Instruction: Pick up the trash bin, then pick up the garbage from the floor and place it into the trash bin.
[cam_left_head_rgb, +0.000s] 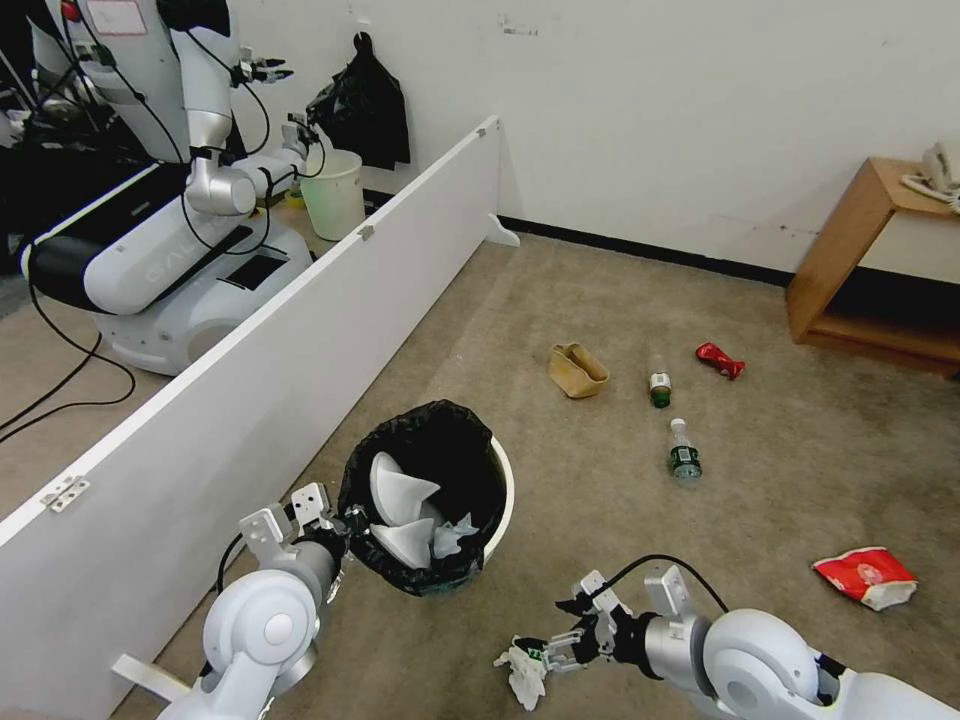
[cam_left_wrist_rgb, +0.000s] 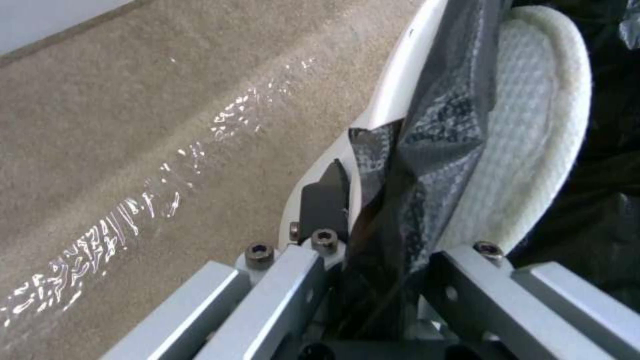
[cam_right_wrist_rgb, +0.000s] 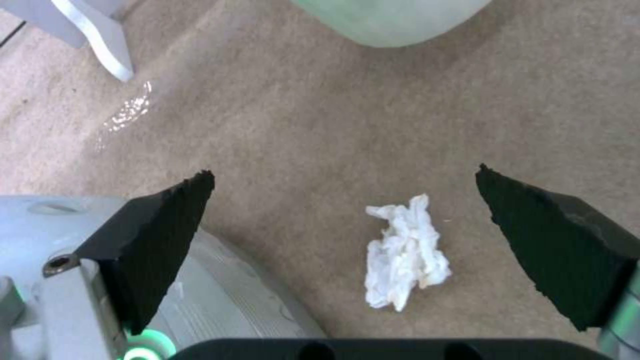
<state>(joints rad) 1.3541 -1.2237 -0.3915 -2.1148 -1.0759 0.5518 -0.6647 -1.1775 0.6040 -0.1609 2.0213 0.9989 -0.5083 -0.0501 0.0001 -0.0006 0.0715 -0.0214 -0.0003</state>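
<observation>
While the trash bin (cam_left_head_rgb: 500, 470) stands with its rim in the left gripper (cam_left_head_rgb: 340, 525), the right gripper (cam_left_head_rgb: 545, 655) is low over the carpet (cam_left_head_rgb: 600, 300).
Left gripper: clamped on the bin's near rim and the black bag (cam_left_wrist_rgb: 427, 150) folded over it.
Bin contents: two white slippers (cam_left_head_rgb: 400, 490) and some crumpled white stuff.
Right gripper: fingers (cam_right_wrist_rgb: 160, 235) spread wide, holding nothing.
Tissue (cam_right_wrist_rgb: 403, 252): crumpled, white, on the carpet between the spread fingers, nearer one of them, touching neither.
Tissue vs bin: near, on the robot's right of the bin.
Farther out on floor: tan paper bag (cam_left_head_rgb: 577, 370), two green-labelled bottles (cam_left_head_rgb: 684, 450), crushed red wrapper (cam_left_head_rgb: 720, 360), red-white snack packet (cam_left_head_rgb: 865, 577).
Left side: long white partition (cam_left_head_rgb: 250, 380).
</observation>
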